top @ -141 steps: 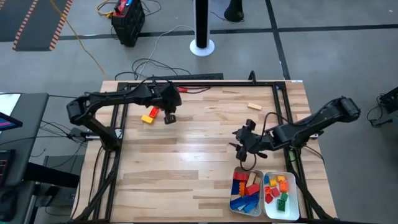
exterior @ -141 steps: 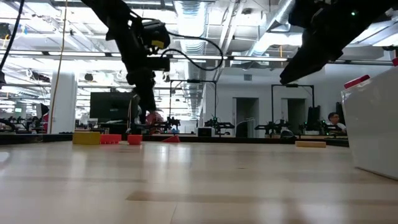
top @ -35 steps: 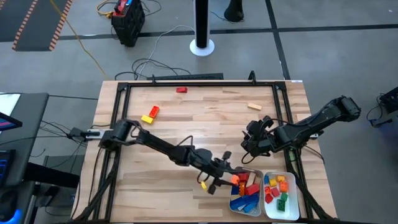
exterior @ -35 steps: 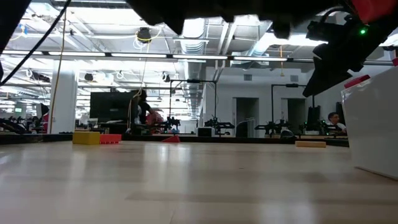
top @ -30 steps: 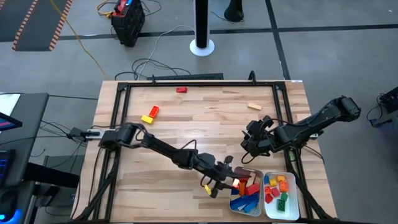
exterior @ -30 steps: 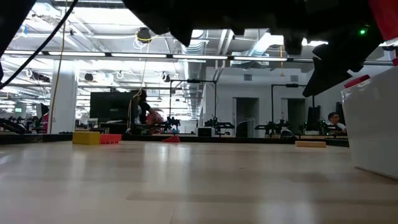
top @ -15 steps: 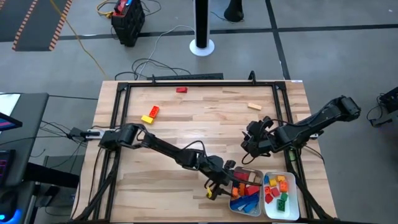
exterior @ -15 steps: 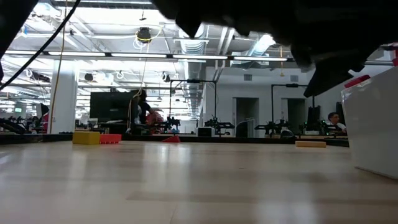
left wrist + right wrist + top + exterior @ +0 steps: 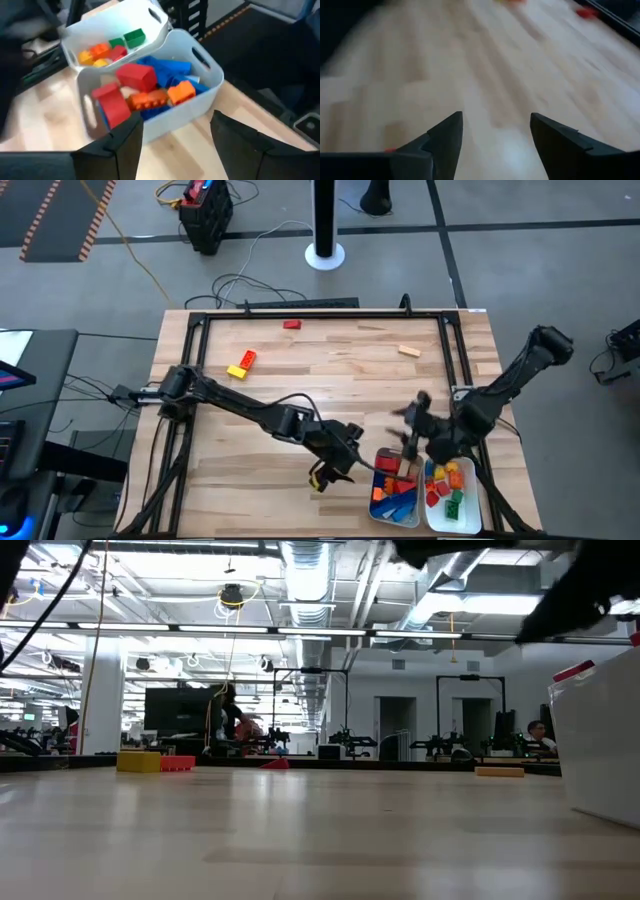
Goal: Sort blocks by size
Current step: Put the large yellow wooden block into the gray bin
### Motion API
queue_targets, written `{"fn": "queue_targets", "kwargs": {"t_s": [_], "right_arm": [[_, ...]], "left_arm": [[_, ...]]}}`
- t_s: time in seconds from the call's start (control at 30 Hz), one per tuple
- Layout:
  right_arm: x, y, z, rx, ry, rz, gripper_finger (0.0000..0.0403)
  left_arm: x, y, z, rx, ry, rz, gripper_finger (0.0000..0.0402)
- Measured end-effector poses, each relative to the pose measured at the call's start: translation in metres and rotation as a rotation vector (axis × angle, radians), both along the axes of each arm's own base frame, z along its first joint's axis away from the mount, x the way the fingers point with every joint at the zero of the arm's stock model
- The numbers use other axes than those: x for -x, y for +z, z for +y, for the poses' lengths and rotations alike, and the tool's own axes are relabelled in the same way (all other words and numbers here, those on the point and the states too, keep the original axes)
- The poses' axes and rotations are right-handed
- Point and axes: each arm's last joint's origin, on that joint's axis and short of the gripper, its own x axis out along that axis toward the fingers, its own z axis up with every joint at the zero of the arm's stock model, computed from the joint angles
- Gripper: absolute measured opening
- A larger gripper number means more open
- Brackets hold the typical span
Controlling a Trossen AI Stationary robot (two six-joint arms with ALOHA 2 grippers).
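Two white trays stand side by side at the table's near right. The left tray [image 9: 384,505] [image 9: 210,75] holds longer red, blue and orange blocks [image 9: 150,90]. The right tray [image 9: 470,510] [image 9: 150,15] holds short green, orange, red and yellow ones [image 9: 112,47]. My left gripper [image 9: 352,457] [image 9: 175,145] hangs open just left of the left tray, with nothing between its fingers. My right gripper [image 9: 408,428] [image 9: 495,145] hovers open and empty just beyond the trays. Loose blocks lie flat on the table: a red one [image 9: 291,324], a yellow-and-red pair [image 9: 240,365] and a tan one [image 9: 408,351].
A black frame [image 9: 320,313] runs round the tabletop. The table's middle and near left show bare wood [image 9: 250,470]. In the low view the tray wall [image 9: 600,740] stands at the right, and the loose blocks [image 9: 138,761] lie far back.
My left gripper carried an orange block over the left tray. It has since drawn back toward the table's left and risen, now empty, and the block lies in the tray. My right arm has swung toward the table's near edge, closer to the trays.
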Motion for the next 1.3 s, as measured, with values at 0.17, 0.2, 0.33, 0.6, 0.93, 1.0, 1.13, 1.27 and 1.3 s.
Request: {"fn": "queue_targets", "kwargs": {"t_s": [0.17,0.2,0.33,0.6,0.93,1.0,1.13,1.27,1.3], "right_arm": [[-0.017,0.002,0.031,0.049,0.16,-0.074,0.0246],[-0.02,0.003,0.036,0.057,0.171,-0.067,0.0243],[-0.031,0.01,0.058,0.13,0.248,-0.043,0.0238],[-0.083,0.003,0.094,0.087,0.4,0.096,0.0238],[-0.137,0.002,0.125,-0.056,0.531,0.43,0.0238],[-0.14,-0.003,0.129,-0.088,0.538,0.506,0.0238],[-0.139,-0.017,0.134,-0.134,0.531,0.645,0.0238],[-0.129,-0.025,0.134,-0.159,0.492,0.762,0.0236],[-0.127,-0.026,0.134,-0.16,0.477,0.779,0.0234]], "left_arm": [[0.03,0.001,0.005,-0.09,0.109,-0.035,0.0213],[0.039,0.005,0.008,-0.099,0.142,-0.055,0.0212],[0.074,0.014,0.02,-0.108,0.29,-0.096,0.0212],[0.149,0.02,0.059,-0.033,0.701,-0.037,0.0212],[0.214,0.042,0.092,0.079,1.023,0.023,0.0212],[0.223,0.04,0.099,0.067,1.075,0.079,0.0212],[0.234,0.031,0.114,0.015,1.186,0.196,0.0212],[0.237,0.028,0.123,0.003,1.239,0.231,0.0212],[0.237,0.028,0.123,0.004,1.24,0.232,0.0212]]}}
